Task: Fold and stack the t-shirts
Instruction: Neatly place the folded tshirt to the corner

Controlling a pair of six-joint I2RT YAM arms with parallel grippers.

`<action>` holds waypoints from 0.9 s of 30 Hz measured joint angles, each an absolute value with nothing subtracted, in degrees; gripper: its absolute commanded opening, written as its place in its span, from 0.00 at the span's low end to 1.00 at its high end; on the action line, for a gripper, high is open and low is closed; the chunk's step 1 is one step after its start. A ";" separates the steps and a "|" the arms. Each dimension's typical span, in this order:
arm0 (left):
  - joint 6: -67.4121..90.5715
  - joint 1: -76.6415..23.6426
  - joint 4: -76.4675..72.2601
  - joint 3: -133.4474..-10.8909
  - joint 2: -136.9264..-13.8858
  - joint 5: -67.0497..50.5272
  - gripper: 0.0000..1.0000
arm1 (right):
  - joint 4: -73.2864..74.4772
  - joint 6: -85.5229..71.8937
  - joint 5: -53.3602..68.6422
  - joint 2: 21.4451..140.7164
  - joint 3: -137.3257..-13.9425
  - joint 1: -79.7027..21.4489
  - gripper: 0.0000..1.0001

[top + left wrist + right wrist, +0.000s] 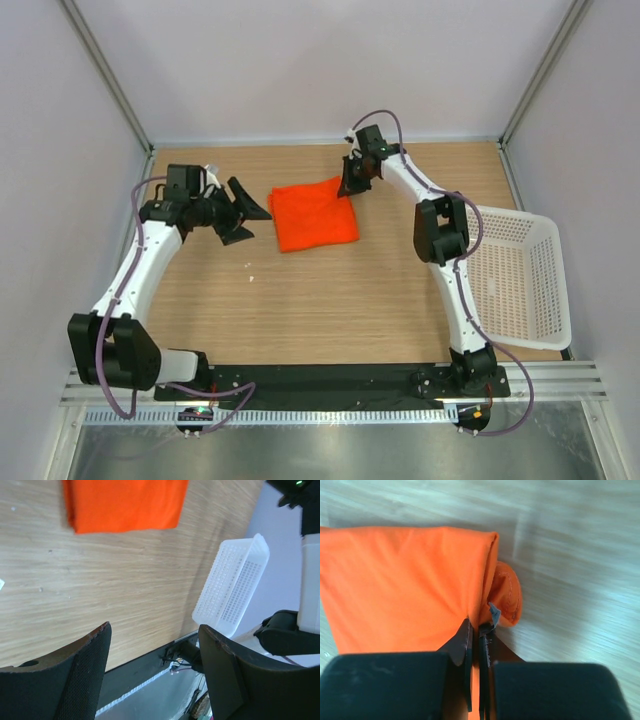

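The orange-red t-shirt (pixel 314 215) lies folded into a rough square on the wooden table, toward the back middle. My right gripper (pixel 352 180) is down at its far right corner, shut on a pinch of the t-shirt's edge (pixel 490 587); a small fold of fabric bulges beside the fingertips (pixel 466 630). My left gripper (pixel 243 210) hovers just left of the t-shirt, open and empty. In the left wrist view the t-shirt (pixel 125 502) sits at the top, well beyond the spread fingers (pixel 85 670).
A white lattice basket (pixel 520 280) rests at the table's right edge, also seen in the left wrist view as the basket (pixel 232 585). A small white scrap (pixel 251 278) lies on the wood in front of the t-shirt. Grey walls close in the back and sides.
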State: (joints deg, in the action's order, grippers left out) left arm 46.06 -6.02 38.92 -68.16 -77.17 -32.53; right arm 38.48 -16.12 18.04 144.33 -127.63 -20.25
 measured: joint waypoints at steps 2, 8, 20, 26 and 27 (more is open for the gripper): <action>46.04 -6.02 40.14 -66.92 -75.75 -31.90 0.71 | 42.13 -13.58 18.13 144.90 -130.93 -18.04 0.01; 45.23 -6.04 44.75 -62.17 -70.65 -28.64 0.70 | 48.99 -4.01 17.34 144.55 -133.93 -7.25 0.01; 40.97 -7.16 50.04 -57.21 -76.90 -24.43 0.68 | 50.52 17.32 13.26 145.01 -145.80 7.94 0.01; 37.23 -7.27 50.57 -61.12 -81.91 -23.09 0.67 | 45.95 20.99 12.51 147.30 -147.87 10.85 0.01; 36.84 -7.27 50.61 -61.76 -82.65 -23.07 0.67 | 45.30 21.23 12.29 147.52 -147.76 11.29 0.01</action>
State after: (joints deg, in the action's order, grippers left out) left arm 36.84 -7.27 50.61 -61.76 -82.65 -23.07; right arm 45.30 21.23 12.29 147.52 -147.76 11.29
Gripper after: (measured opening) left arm 0.673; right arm 0.064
